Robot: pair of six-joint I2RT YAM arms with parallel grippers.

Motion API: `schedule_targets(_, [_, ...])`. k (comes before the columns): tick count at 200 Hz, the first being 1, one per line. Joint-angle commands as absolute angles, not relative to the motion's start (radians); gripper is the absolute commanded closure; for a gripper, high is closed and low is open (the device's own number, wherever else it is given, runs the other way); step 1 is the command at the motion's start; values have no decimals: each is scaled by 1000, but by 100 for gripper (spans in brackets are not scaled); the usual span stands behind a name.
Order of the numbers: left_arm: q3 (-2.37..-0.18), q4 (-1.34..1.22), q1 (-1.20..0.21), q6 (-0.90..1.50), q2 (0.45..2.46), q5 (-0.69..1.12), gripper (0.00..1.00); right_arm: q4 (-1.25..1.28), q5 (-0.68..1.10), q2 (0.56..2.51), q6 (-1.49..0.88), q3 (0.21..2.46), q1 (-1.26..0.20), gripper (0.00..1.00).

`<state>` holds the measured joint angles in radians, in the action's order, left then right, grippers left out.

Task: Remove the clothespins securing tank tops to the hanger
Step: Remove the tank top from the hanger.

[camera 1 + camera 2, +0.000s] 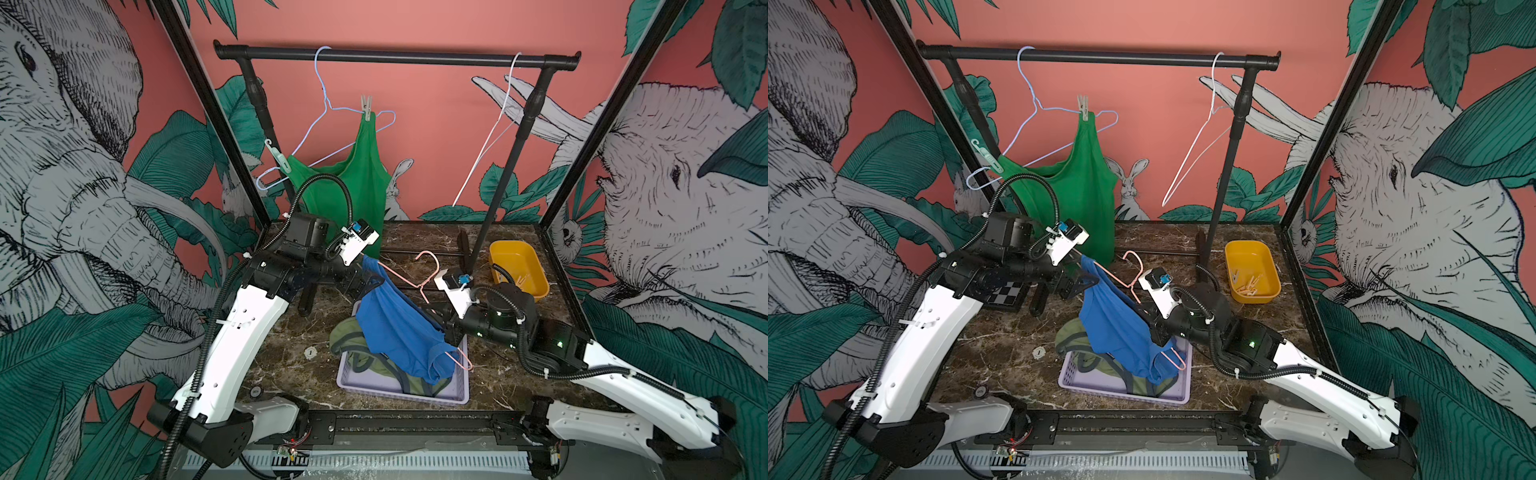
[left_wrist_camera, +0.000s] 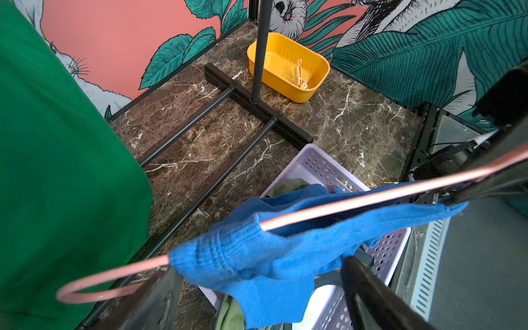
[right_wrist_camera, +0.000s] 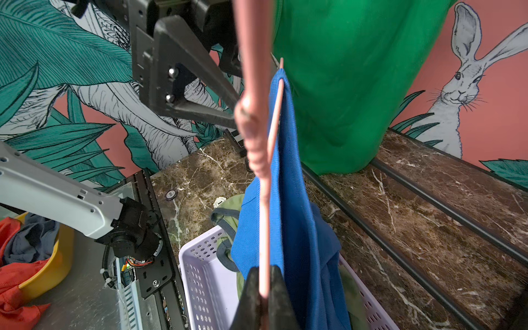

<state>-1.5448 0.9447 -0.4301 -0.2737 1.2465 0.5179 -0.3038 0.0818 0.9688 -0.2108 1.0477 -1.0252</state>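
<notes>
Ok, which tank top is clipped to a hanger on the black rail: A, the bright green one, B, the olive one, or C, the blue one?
A: the bright green tank top hangs from the pale blue wire hanger by a grey-beige clothespin and a mint green clothespin.

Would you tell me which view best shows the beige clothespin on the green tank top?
The top views: both show the clothespin clipping the green tank top to the blue hanger. Both wrist views show only green fabric.
</notes>
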Motion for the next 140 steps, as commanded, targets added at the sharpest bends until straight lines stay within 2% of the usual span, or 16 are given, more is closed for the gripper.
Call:
schedule_targets(1, [-1525, 916, -424, -247, 1233, 537, 15, -203, 114, 960, -220, 1071, -1040, 100])
schedule_targets(39, [-1514, 898, -423, -229, 1244, 518, 22, -190, 142, 964, -224, 1065, -1054, 100])
schedule_targets(69, [-1508, 894, -423, -224, 1246, 526, 38, -182, 132, 969, -214, 1062, -1071, 100])
schedule_targets(103, [-1508, 894, -420, -224, 1245, 524, 67, -198, 109, 979, -202, 1067, -1075, 100])
schedule_targets(127, [-1509, 897, -410, -224, 1240, 510, 93, -229, 61, 966, -190, 1055, -1076, 100])
schedule_targets(136, [-1511, 897, -405, -222, 1238, 502, 100, -238, 44, 954, -188, 1041, -1076, 100])
schedule_targets(140, [-1512, 897, -404, -221, 1236, 497, 100, -243, 38, 950, -188, 1035, -1076, 100])
